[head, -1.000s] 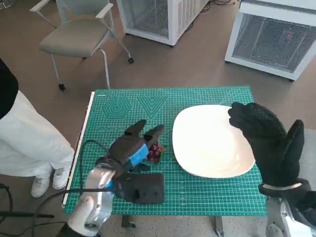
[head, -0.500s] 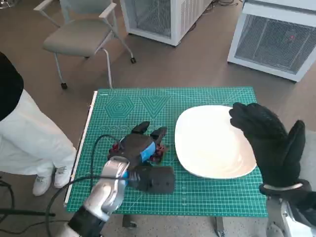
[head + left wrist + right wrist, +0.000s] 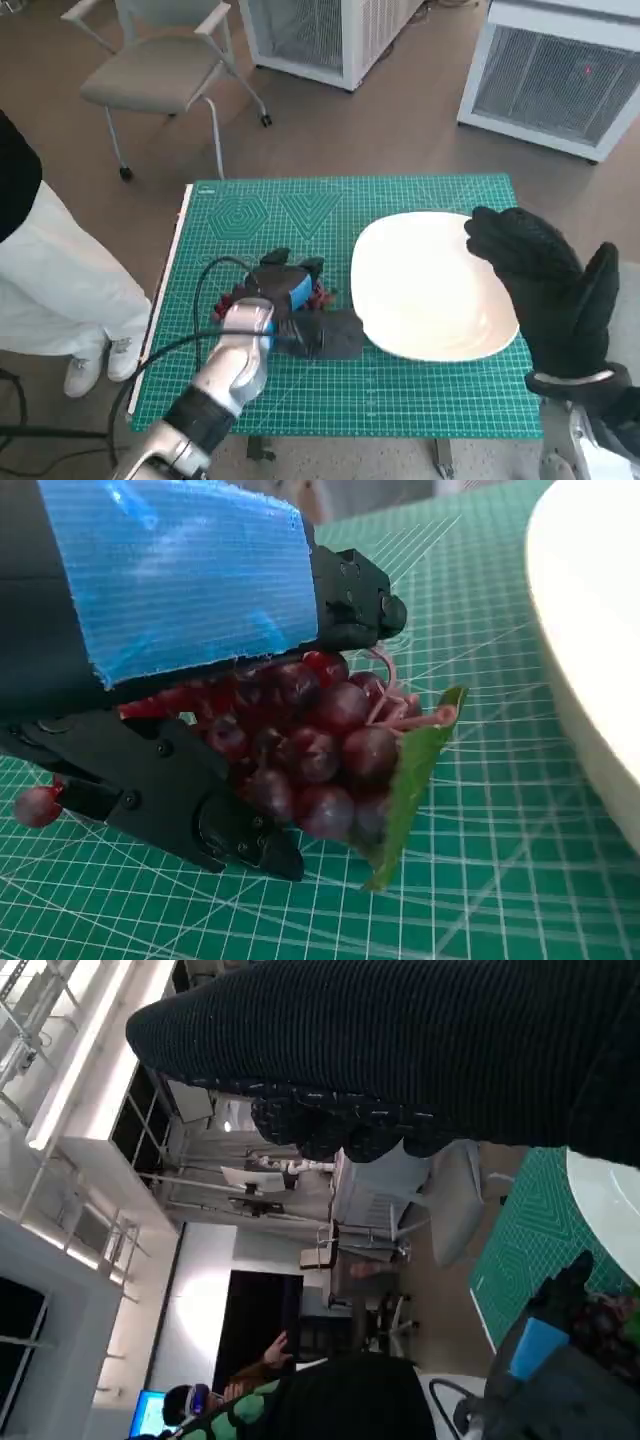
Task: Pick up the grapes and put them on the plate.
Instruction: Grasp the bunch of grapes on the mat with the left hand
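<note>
We are at the grasp step: our left hand point(image 3: 280, 295) closes around the grapes point(image 3: 310, 740), which sit on the green mat point(image 3: 400, 400) just beside the plate point(image 3: 425, 290). Next, lift and carry them over the rim. Our right hand point(image 3: 545, 290) hovers spread and empty above the plate's edge. Since a second ago, the left hand has dropped over the bunch.

Grapes point(image 3: 320, 750): dark red bunch, green leaf attached, on green mat, left of plate. Plate point(image 3: 430, 290): white, rounded-square, flat on mat's right half, unoccupied.
</note>
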You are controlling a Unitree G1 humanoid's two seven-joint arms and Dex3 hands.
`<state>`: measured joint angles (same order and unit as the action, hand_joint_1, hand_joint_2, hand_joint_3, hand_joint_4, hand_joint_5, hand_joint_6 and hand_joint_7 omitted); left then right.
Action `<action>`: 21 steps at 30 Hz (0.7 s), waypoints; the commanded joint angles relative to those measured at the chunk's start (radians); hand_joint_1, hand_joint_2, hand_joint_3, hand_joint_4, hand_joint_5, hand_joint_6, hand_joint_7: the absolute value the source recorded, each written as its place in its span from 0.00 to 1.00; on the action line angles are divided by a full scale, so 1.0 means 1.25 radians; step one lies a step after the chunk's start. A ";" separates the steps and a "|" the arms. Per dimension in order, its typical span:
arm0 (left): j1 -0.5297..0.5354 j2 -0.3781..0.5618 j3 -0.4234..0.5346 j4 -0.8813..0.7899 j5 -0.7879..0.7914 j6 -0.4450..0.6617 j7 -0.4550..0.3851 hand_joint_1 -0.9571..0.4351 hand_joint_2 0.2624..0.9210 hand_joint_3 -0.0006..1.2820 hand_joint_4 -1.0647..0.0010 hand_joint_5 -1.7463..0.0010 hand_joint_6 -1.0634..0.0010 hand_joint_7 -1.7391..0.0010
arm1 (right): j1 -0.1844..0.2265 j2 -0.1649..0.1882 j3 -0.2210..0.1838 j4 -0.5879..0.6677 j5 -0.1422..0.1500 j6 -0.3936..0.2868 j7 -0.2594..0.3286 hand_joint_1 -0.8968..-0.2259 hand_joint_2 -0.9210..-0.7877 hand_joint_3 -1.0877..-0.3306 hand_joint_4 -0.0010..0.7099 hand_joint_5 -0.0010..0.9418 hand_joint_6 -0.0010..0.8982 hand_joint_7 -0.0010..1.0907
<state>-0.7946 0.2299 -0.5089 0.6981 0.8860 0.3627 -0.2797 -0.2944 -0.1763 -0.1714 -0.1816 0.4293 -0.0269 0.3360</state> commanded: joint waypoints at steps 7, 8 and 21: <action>-0.039 -0.027 -0.017 0.116 -0.031 -0.002 0.038 0.55 0.77 0.01 0.90 1.00 0.77 1.00 | 0.018 0.000 -0.001 0.008 -0.001 0.006 0.002 0.80 0.00 0.63 0.59 0.85 0.25 0.90; -0.042 -0.028 -0.018 0.123 -0.032 -0.003 0.039 0.55 0.77 0.01 0.90 1.00 0.77 1.00 | 0.018 -0.001 -0.002 0.008 -0.002 0.005 0.002 0.80 0.00 0.63 0.59 0.85 0.25 0.90; -0.053 -0.029 -0.012 0.152 -0.068 -0.009 0.050 0.57 0.81 0.01 0.85 0.99 0.74 0.99 | 0.018 -0.004 -0.007 0.010 0.001 0.007 0.005 0.80 0.00 0.63 0.59 0.85 0.25 0.90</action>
<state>-0.8719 0.1971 -0.5230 0.8602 0.8203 0.3563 -0.2193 -0.2930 -0.1773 -0.1787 -0.1815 0.4291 -0.0275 0.3364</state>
